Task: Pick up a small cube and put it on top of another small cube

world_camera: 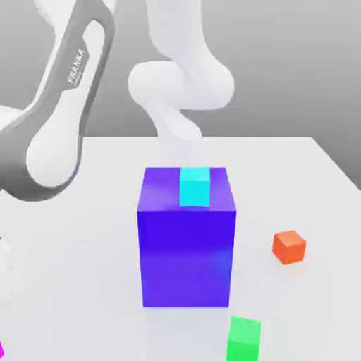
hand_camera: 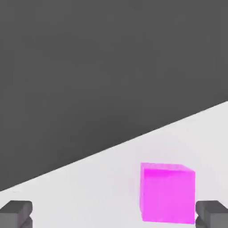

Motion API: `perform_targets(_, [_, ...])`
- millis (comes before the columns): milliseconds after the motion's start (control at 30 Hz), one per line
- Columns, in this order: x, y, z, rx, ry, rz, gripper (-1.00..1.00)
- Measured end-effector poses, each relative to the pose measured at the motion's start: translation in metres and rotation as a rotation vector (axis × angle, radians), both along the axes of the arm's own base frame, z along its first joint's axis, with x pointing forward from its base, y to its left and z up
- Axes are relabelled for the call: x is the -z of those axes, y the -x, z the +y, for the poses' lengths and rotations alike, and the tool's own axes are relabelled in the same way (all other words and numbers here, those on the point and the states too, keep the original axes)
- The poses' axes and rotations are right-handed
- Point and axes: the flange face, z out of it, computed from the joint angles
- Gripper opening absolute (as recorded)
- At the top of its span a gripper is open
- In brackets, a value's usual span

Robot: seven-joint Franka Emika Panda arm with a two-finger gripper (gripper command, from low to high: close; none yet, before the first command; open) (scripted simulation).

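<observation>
Here's the gripper (hand_camera: 114,216) with its 2 dark fingertips (hand_camera: 17,213) spread as wide as they go, nothing held between them; the small cube (hand_camera: 167,193), bright magenta, sits on the white table (hand_camera: 89,187) just ahead of the fingers, close beside 1 fingertip and well off from the other, not touched by either; past the cube the table edge runs into dark grey background; over in the exterior view, the white arm (world_camera: 180,84) bends down behind a big blue block (world_camera: 187,243), and a cyan cube (world_camera: 195,187) rests on top of that block at its front edge; an orange cube (world_camera: 289,247) lies on the table toward the exterior view's right of the block, apart from it; a green cube (world_camera: 244,339) stands nearer the camera, below the block's right corner; a sliver of magenta shows at the exterior view's lower left corner; the grey Franka link (world_camera: 60,106) looms large on the exterior view's left.
</observation>
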Motion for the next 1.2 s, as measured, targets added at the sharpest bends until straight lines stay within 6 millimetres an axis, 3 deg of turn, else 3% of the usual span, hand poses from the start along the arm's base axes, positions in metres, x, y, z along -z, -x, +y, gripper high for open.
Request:
perform_targets(133, [0.065, 0.005, -0.009, 0.008, 0.004, 0.021, 0.0])
perform_targets(167, [0.075, 0.006, -0.009, 0.009, 0.003, 0.022, -1.0])
perform_targets(367, [0.081, 0.006, -0.009, 0.009, 0.002, 0.022, -1.0])
perform_targets(433, [0.064, 0.006, -0.009, 0.008, 0.003, 0.023, -1.0])
perform_targets(533, [0.023, 0.004, -0.003, -0.008, 0.001, 0.022, -1.0])
perform_targets(700, [0.002, -0.024, 0.099, -0.319, 0.0, 0.025, -1.0])
perform_targets(867, [-0.012, -0.032, 0.212, -0.667, 0.002, 0.025, -1.0])
perform_targets(1100, [-0.029, -0.002, 0.362, -1.164, 0.01, 0.021, -1.0])
perform_targets(1167, [-0.034, 0.015, 0.401, -1.307, 0.014, 0.019, -1.0])
perform_targets(1200, [-0.028, 0.019, 0.412, -1.346, 0.015, 0.018, -1.0])
